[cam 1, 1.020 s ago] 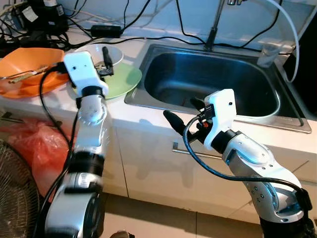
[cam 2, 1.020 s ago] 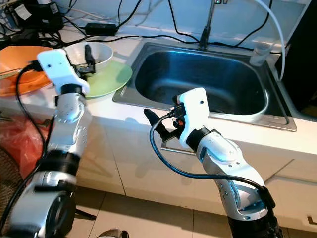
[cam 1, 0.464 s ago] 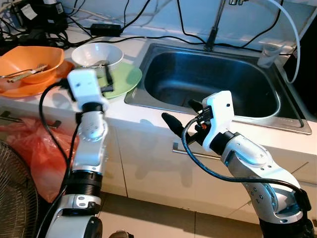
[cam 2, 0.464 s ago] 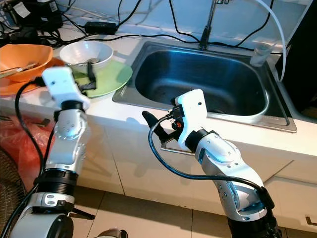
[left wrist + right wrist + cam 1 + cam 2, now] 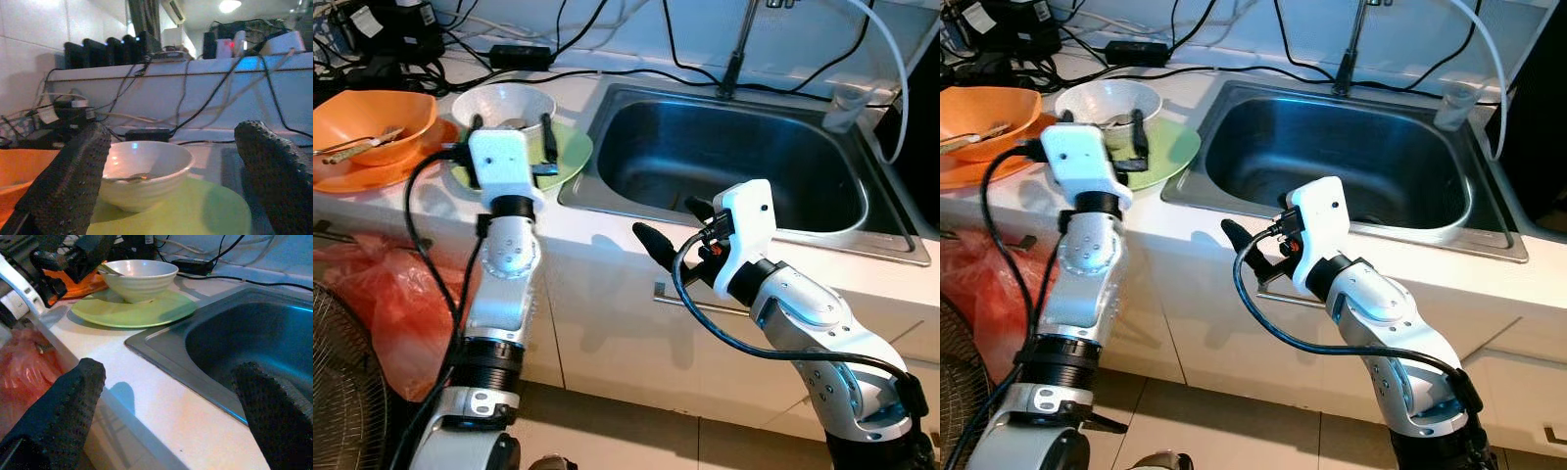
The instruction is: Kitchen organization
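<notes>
A: White counter [image 5: 607, 230] is running across the scene, with a steel sink [image 5: 734, 157] sunk into it on the right and a tangle of black cables [image 5: 607, 49] lying along the far wall. What is sitting on the left part?

B: A green plate [image 5: 570, 149] is lying just left of the sink rim, and a white bowl [image 5: 504, 103] is resting on its far left part. The left wrist view is showing something lying inside that bowl, too small to name. Farther left, an orange bowl [image 5: 372, 122] is standing on an orange plate [image 5: 362, 176], with a utensil lying across it.

A: Where is the left gripper [image 5: 546, 147] standing?

B: It is hovering over the near edge of the green plate, just beside the white bowl. Its fingers [image 5: 68, 181] are spread apart, released, framing the bowl and plate in the left wrist view without touching either.

A: And the right gripper [image 5: 675, 227]?

B: It is hanging at the near edge of the counter, in front of the sink, above a cupboard handle [image 5: 700, 299]. Its fingers [image 5: 58, 406] are also spread wide and holding nothing; between them the right wrist view is showing the counter edge, the sink corner and, farther off, the green plate with the white bowl.

A: What else is lying around?

B: A faucet [image 5: 739, 44] is rising at the far side of the sink, a clear cup [image 5: 847, 106] is standing at its far right corner, and a red plastic bag [image 5: 386, 294] is hanging from a cupboard handle beside a fan [image 5: 342, 392] at the near left.
</notes>
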Motion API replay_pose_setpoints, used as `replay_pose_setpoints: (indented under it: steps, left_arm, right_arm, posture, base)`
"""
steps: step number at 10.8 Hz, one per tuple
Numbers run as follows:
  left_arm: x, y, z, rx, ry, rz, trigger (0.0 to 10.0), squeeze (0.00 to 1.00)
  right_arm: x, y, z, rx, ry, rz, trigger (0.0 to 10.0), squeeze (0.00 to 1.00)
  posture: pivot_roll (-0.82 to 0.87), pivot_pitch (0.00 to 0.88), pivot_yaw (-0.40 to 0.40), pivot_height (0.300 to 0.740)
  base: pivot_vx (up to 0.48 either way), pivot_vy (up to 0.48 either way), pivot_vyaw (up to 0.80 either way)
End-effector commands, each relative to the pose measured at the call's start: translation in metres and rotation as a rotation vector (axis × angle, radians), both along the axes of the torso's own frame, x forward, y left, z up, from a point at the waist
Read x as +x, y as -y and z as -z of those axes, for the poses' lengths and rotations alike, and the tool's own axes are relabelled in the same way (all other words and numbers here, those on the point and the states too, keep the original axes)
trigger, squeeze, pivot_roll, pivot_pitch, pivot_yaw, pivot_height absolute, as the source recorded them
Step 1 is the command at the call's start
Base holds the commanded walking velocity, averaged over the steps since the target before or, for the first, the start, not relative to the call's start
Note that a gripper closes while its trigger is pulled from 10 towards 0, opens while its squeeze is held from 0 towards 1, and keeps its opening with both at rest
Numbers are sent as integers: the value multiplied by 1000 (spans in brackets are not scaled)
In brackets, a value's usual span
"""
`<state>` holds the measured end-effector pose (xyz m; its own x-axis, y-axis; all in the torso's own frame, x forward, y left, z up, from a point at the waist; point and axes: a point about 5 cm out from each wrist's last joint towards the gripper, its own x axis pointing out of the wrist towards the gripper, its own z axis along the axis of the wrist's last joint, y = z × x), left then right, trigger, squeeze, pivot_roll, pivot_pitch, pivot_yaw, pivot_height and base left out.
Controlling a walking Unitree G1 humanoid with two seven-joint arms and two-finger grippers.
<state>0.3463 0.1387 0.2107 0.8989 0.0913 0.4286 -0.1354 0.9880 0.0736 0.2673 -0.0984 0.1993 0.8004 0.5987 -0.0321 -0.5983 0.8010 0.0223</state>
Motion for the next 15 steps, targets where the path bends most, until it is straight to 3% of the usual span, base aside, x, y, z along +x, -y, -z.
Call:
replay_pose_setpoints:
  steps: [1, 6, 8, 12, 15]
  left_arm:
    - [0, 9, 3, 9, -17, 38, 10000, 0]
    - [-2, 25, 26, 0, -110, 98, 10000, 0]
    - [-4, 16, 34, 9, -126, 42, 10000, 0]
    - [6, -9, 23, 15, -92, -51, 10000, 0]
    - [15, -8, 22, 18, -86, -59, 10000, 0]
  right_arm:
    - [-2, 0, 2, -2, -26, -28, 10000, 0]
    - [-7, 4, 6, -34, -41, -29, 10000, 0]
    - [-7, 6, 7, -38, -48, -27, 10000, 0]
    - [-7, 8, 6, -41, -45, -23, 10000, 0]
    - [-10, 8, 4, -46, -40, -23, 10000, 0]
  posture:
    - [-78, 37, -37, 740]
    - [-91, 51, -41, 740]
    - [-91, 54, -48, 740]
    - [-98, 60, -54, 740]
    - [-110, 69, -56, 740]
  base:
    - [0, 0, 0]
    - [0, 0, 0]
    - [0, 0, 0]
    - [0, 0, 0]
    - [0, 0, 0]
